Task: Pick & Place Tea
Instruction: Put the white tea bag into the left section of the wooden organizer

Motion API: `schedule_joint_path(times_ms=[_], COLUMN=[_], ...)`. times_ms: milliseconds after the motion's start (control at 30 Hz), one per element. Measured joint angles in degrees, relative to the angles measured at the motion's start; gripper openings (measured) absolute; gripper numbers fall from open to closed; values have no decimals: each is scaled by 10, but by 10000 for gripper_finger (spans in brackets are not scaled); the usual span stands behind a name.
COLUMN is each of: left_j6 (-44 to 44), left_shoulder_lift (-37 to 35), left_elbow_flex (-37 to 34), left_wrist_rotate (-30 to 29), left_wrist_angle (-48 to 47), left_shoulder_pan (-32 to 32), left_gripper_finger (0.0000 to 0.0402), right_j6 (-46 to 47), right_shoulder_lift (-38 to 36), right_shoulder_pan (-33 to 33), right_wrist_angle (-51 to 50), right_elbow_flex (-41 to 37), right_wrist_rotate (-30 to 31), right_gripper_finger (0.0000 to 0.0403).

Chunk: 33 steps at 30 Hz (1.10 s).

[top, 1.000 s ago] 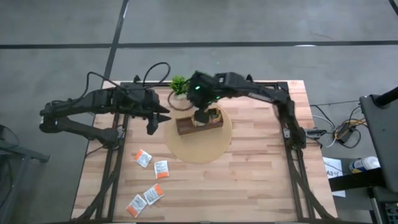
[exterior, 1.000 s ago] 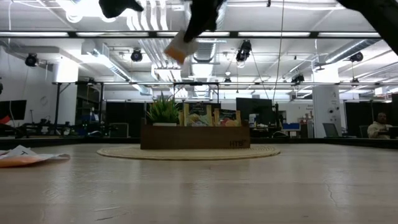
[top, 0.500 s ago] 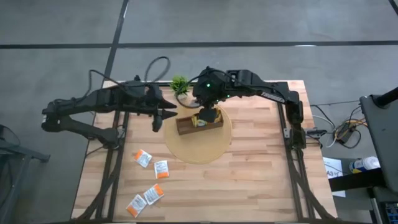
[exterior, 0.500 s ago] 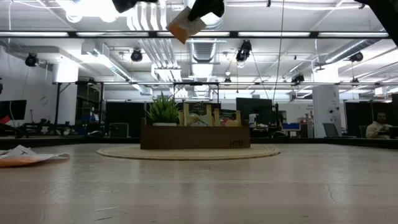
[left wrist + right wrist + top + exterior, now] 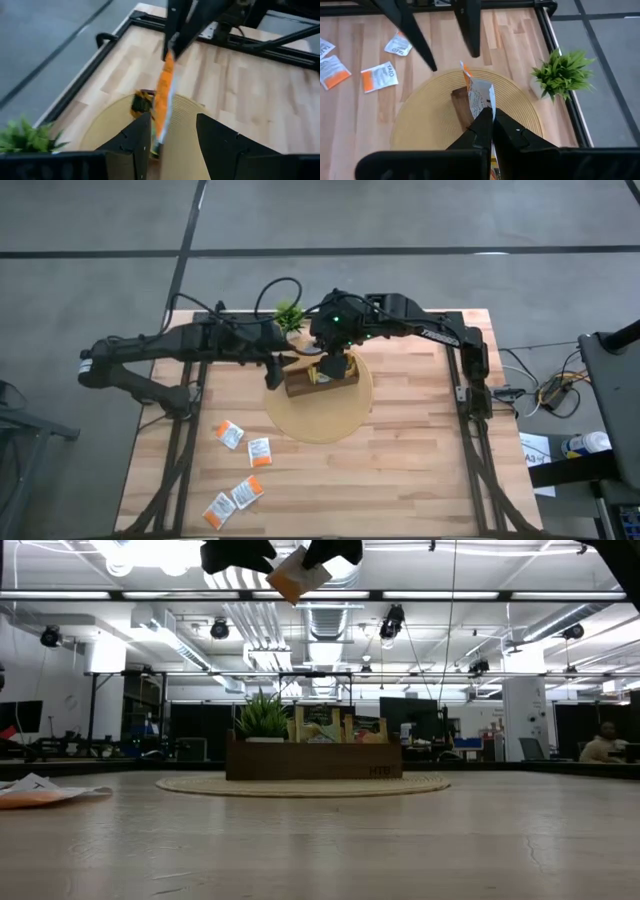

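A white-and-orange tea sachet (image 5: 478, 95) hangs high over the brown tray (image 5: 313, 760), with my right gripper (image 5: 491, 116) shut on it. The tray stands on a round woven mat (image 5: 320, 412) and holds more sachets on edge. My left gripper (image 5: 172, 120) is open and comes level from the table's left. Its two fingers stand on either side of the sachet's free end (image 5: 159, 131); whether they touch it, I cannot tell. Several more white-and-orange sachets (image 5: 259, 451) lie flat on the table near its left front. My right gripper pinches one end of the sachet (image 5: 489, 111) between its two fingers, slanting down from the table's right. The sachet (image 5: 295, 575) sticks out beyond the fingertips toward the left arm, tilted, lifted clear of the tray.
A small green potted plant (image 5: 288, 315) stands behind the tray's left end, close under the left arm. The black frame rails (image 5: 190, 440) run along both table sides. Bare wood (image 5: 420, 470) lies on the right and near the front edge.
My left gripper has moved toward the table's right, up to the held sachet, staying open. My right gripper has risen a little with the sachet, carrying it higher above the tray.
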Motion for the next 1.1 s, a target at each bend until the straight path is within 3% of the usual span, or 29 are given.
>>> schedule_joint_path(times_ms=[800,1100], left_j6=[46,58], left_shoulder_lift=[33,71], left_elbow_flex=[7,82], left_wrist_rotate=[-32,-57], left_wrist_angle=[50,2], left_shoulder_pan=[-1,-1], left_gripper_finger=[151,151], right_j6=[-7,-18], right_shoulder_lift=[5,5], right_shoulder_pan=[0,0], right_wrist_angle=[7,5], right_elbow_flex=[0,0], right_wrist_rotate=[13,13], right_gripper_finger=[8,8])
